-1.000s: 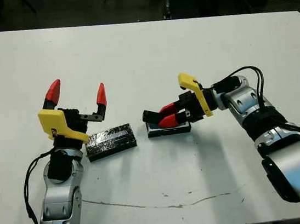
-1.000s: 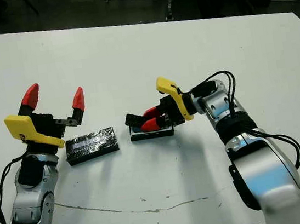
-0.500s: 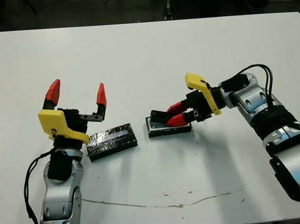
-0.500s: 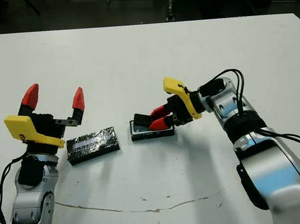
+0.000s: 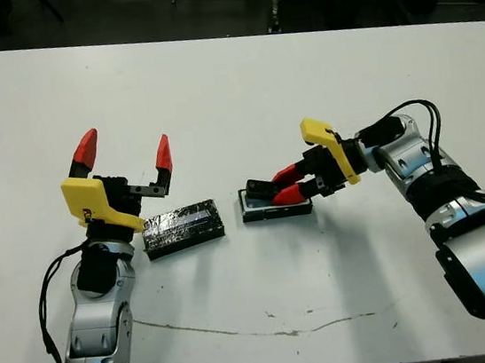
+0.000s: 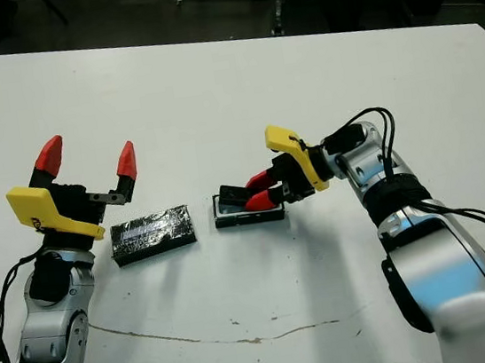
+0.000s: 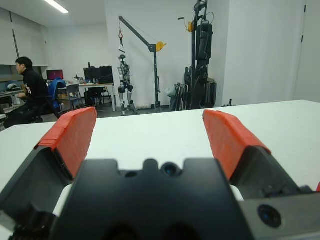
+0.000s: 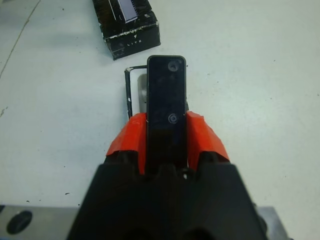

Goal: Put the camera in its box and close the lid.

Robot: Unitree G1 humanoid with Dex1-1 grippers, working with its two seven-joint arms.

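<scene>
I've got the right gripper clamped on the camera at the moment; both red fingers are pressed against its long sides, and the bar sticks out past the tips. From the head view it points toward 9 o'clock, out over the box. In the right wrist view the camera covers most of the box, with only a strip of black wall and a bit of the white inside showing on one side. I can't tell whether the camera is touching the box or just hanging above it.

The box sits on the white table around the middle, a bit toward my side. The lid lies flat just beside it at 9 o'clock, with a small gap between them, shiny streaks on top. It's slightly skewed compared to the box.

My left gripper is spread wide with nothing between the fingers, held up off the table with the red tips pointing toward 12 o'clock, hovering near the lid's far-left end. The left wrist view just looks across the tabletop into the room, where a person sits at a desk in the background.
</scene>
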